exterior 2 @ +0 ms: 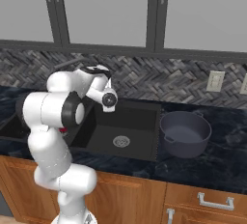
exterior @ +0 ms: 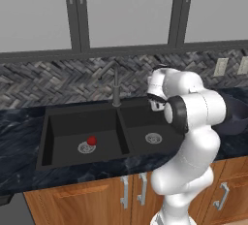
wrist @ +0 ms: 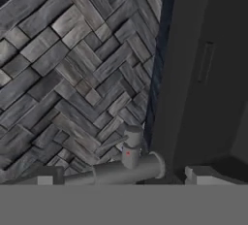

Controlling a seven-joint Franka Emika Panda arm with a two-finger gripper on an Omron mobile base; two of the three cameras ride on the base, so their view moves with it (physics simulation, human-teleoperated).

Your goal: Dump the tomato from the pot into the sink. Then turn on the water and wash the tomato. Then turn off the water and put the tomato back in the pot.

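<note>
One double-basin sink (exterior: 63,132) sat in the dark surface (exterior 2: 226,165), one pot (exterior 2: 185,133) stood empty beside its right basin, and one tomato (exterior: 91,140) lay by the left drain. The jaws (wrist: 121,178) stood wide open near the faucet (wrist: 130,158), gripping nothing.

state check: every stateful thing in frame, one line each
tomato: loose in the left basin, beside the drain ring.
pot: upright on the counter right of the sink, empty.
sink: no water seen in either basin.
faucet: no stream visible.
gripper: jaws open, holding nothing, near the faucet.
cabinet doors: shut.
</note>
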